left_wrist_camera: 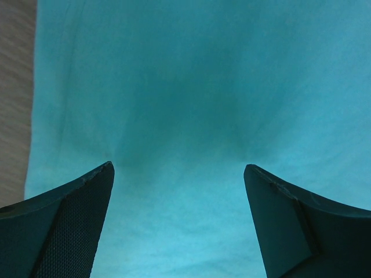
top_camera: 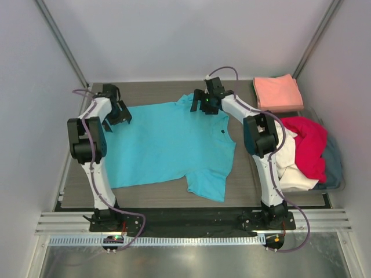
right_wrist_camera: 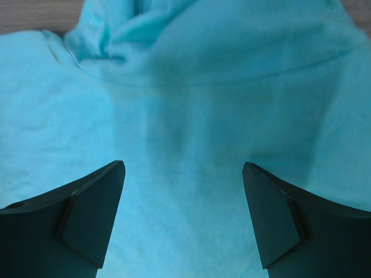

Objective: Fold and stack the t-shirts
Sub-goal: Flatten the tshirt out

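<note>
Top view: turquoise t-shirt [top_camera: 168, 145] lies spread flat mid-surface [top_camera: 156, 92], neck toward 3 o'clock and hem toward 9. The left gripper [top_camera: 119, 113] is over its 10 o'clock corner and the right gripper [top_camera: 203, 103] over the far sleeve at 1 o'clock. A salmon-pink shirt [top_camera: 277, 92] sits folded at 2 o'clock. An unfolded heap of red [top_camera: 310, 145], cream [top_camera: 290, 171] and grey-blue [top_camera: 333, 156] is at 3 o'clock.

Left wrist: left gripper [left_wrist_camera: 178, 168] is spread wide with nothing between the fingers and turquoise cloth [left_wrist_camera: 185, 87] below. A strip of bare surface [left_wrist_camera: 14, 87] shows at 9 o'clock.

Right wrist: right gripper [right_wrist_camera: 183, 165] is also wide and empty over the cloth [right_wrist_camera: 232, 116], with a bunched sleeve hem at 11 o'clock.

Step looks like the first fold of the turquoise shirt (far edge not yet pinched). The next move likely calls for both to drop, pinch the far edge and draw it toward 6 o'clock evenly.
</note>
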Robot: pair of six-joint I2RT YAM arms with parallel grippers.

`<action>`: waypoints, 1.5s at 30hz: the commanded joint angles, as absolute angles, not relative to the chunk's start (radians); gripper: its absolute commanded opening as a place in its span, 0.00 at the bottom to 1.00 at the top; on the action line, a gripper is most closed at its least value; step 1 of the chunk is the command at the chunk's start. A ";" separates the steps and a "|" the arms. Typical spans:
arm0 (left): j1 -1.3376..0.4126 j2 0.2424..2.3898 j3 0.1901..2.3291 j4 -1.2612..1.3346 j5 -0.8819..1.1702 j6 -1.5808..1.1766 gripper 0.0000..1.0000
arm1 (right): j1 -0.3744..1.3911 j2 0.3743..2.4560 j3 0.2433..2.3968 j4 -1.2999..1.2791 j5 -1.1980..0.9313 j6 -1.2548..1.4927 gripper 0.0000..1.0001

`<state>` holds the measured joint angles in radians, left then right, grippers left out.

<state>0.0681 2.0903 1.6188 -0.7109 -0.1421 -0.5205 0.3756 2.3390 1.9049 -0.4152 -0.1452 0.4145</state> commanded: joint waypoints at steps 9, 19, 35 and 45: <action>0.083 2.366 1.942 -0.767 -0.198 -0.491 0.91 | 0.324 2.554 2.128 -0.383 -0.115 0.508 0.88; 0.069 2.675 2.525 -0.933 -0.186 -0.433 0.93 | 0.290 2.720 2.377 -0.380 -0.092 0.563 0.89; 0.066 1.666 1.676 -0.781 -0.244 -0.488 0.97 | 0.284 2.211 2.068 -0.242 -0.299 0.454 0.96; 0.118 1.019 0.979 -0.746 -0.336 -0.681 0.96 | 0.284 1.687 1.493 -0.219 -0.271 0.498 0.96</action>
